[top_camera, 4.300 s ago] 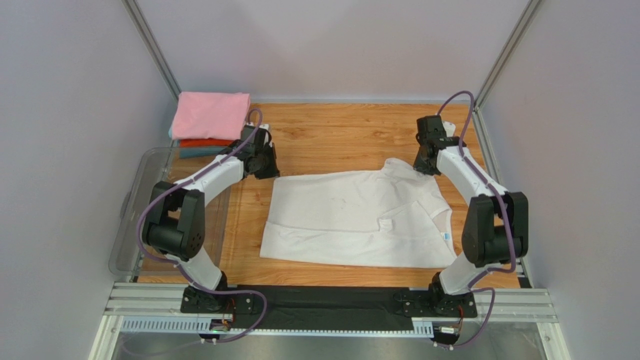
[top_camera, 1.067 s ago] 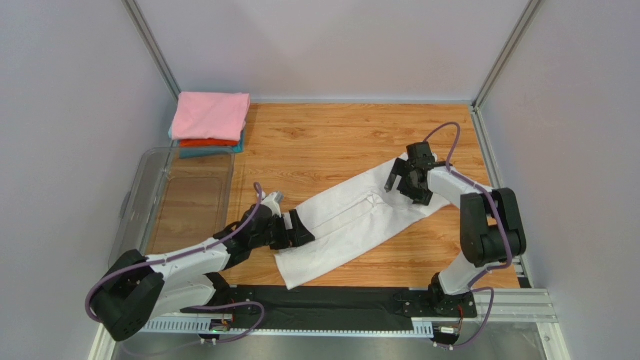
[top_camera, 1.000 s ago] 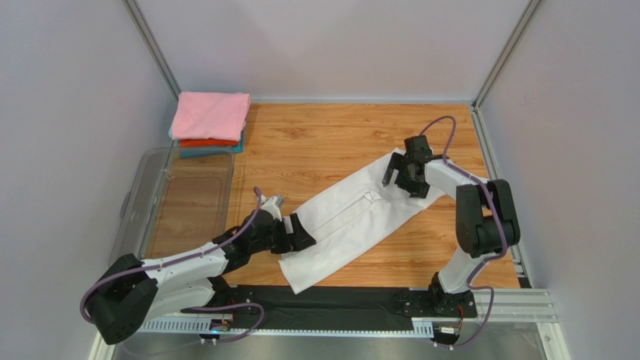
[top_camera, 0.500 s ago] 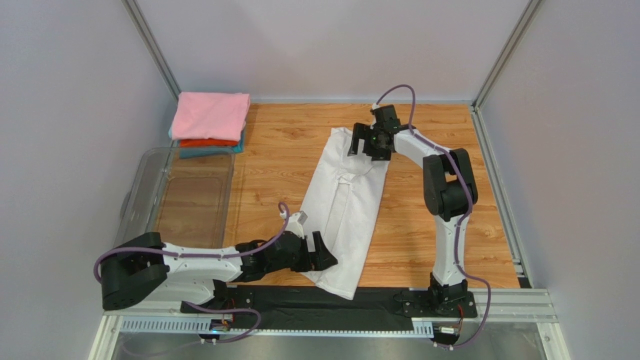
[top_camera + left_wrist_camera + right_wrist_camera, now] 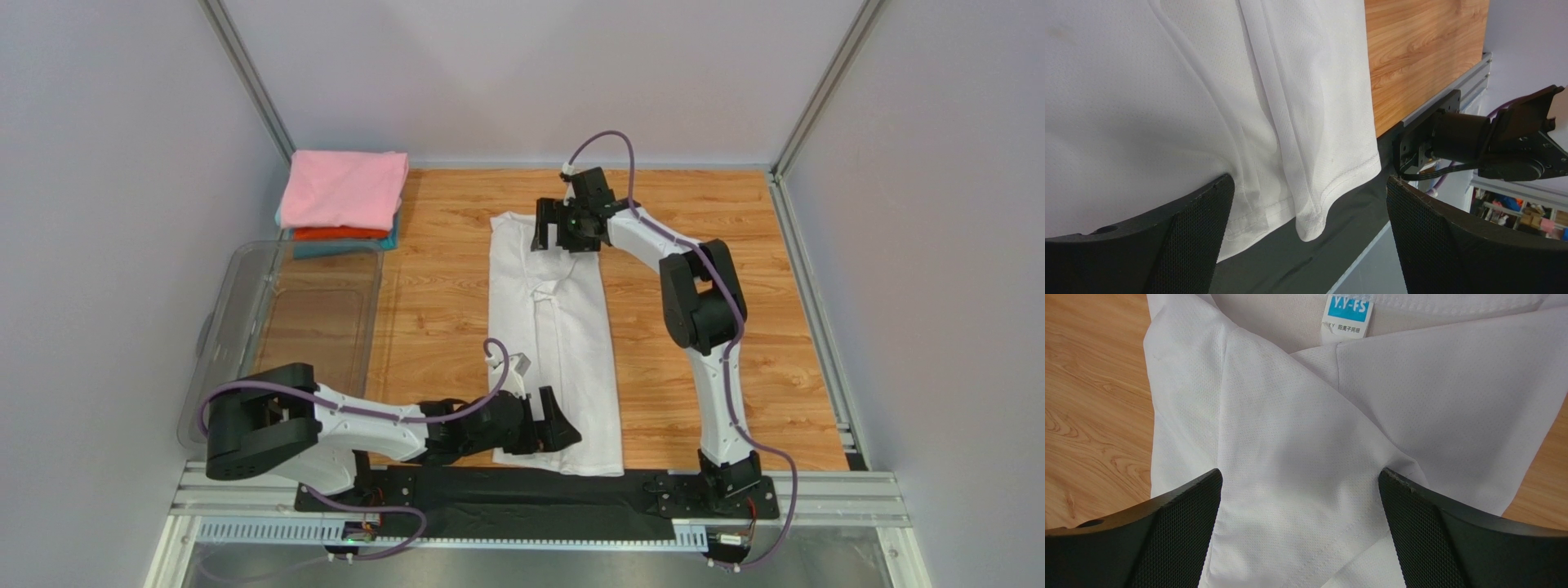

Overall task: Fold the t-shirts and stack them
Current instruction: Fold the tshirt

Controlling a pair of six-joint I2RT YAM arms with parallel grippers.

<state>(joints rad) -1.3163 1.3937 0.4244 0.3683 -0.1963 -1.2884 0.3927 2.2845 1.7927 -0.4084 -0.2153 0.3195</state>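
White t-shirt (image 5: 558,343): folded lengthwise into a narrow strip, lying flat, collar at the far end, light-blue neck label (image 5: 1347,314) showing. Stack, far left: pink t-shirt (image 5: 344,188) atop orange-red t-shirt (image 5: 334,233) atop teal t-shirt (image 5: 321,250), all folded.

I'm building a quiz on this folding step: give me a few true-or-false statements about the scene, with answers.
1. The white shirt lies as a long strip running from near to far. True.
2. A pink shirt tops the stack. True.
3. The white shirt lies in the bin. False: it lies on the table, beside the bin.
4. Both claws are shut on the white shirt. False: the left claw and right claw are open over its ends.
5. The blue label is at the near end. False: it is at the far end.
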